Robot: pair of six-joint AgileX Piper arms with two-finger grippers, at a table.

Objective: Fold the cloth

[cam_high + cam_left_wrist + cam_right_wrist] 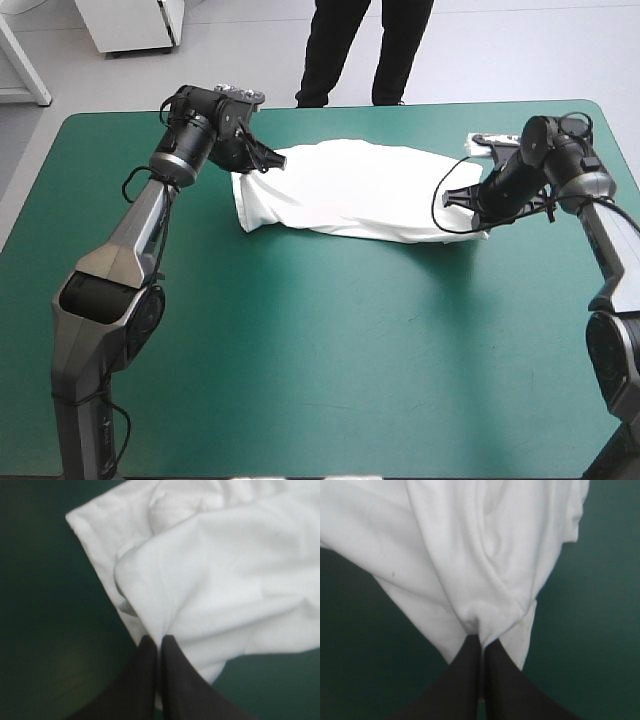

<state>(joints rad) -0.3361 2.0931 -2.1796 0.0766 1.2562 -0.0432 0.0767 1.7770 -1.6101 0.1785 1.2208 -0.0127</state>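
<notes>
The white T-shirt is held up, stretched in the air over the far half of the teal-green table, folded over lengthwise. My left gripper is at its far left corner, shut on the T-shirt; in the left wrist view the cloth bunches into the black fingers' tips. My right gripper pinches the cloth's right end, shut on the T-shirt. In the right wrist view the fabric gathers in folds at the fingertips.
Bare teal-green cover fills the whole near half of the table. A small white part of the right gripper's camera mount shows beyond its fingers near the far edge.
</notes>
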